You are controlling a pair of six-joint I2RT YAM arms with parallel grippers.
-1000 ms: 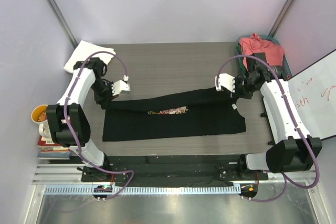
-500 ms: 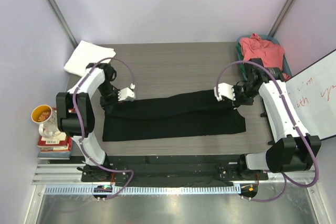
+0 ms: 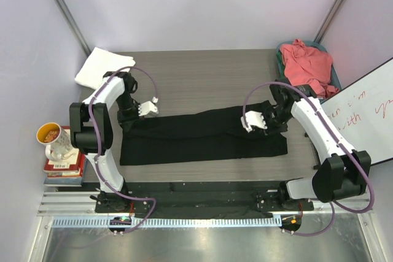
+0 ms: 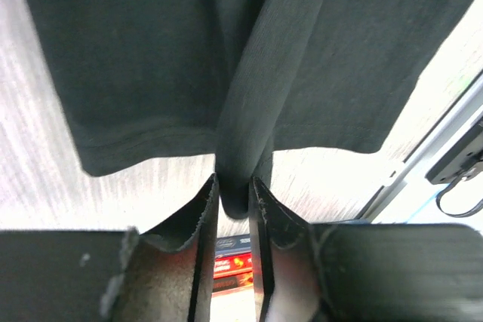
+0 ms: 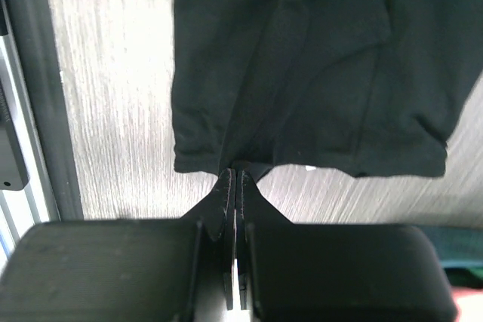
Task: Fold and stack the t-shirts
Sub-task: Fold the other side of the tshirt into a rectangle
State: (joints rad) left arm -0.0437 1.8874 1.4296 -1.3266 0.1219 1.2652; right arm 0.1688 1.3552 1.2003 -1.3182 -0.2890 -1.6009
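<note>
The grey wood table (image 3: 202, 72) carried a folded white t-shirt (image 3: 98, 65) at its far left corner; the left gripper (image 4: 235, 186), closed a second before, had parted slightly around a ridge of the black t-shirt (image 3: 202, 136), now doubled over with its print hidden; the right gripper (image 5: 235, 175) stayed pinched on its right hem, shifted inward; the coral-pink t-shirt (image 3: 304, 59) lay in the far-right bin (image 3: 335, 77).

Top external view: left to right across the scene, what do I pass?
Cup → white t-shirt → left gripper → right gripper → coral-pink t-shirt → whiteboard. The black t-shirt spans both grippers.
</note>
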